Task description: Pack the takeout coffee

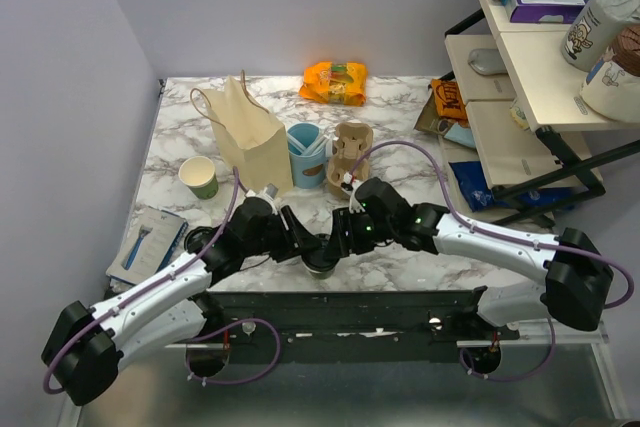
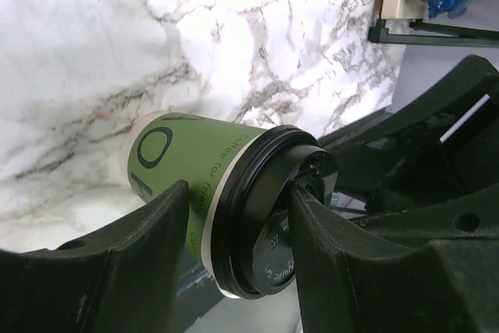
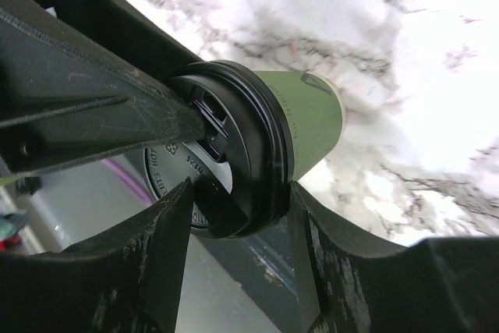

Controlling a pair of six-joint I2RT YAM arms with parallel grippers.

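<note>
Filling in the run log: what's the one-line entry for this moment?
left gripper: part open at takeout coffee | right gripper: part open at its black lid | paper bag: upright, cup not yet inside

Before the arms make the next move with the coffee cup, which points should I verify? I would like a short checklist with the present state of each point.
1. The lid sits fully on the takeout coffee: ok.
2. Firm hold by the left gripper, one finger at the green wall, one at the lid: cannot tell.
3. Firm hold by the right gripper, which straddles the lid: cannot tell.
4. Only one arm at the cup before carrying: not ok, both are at it.
5. The paper bag stands upright: ok.
6. Its mouth is open enough: cannot tell.
</note>
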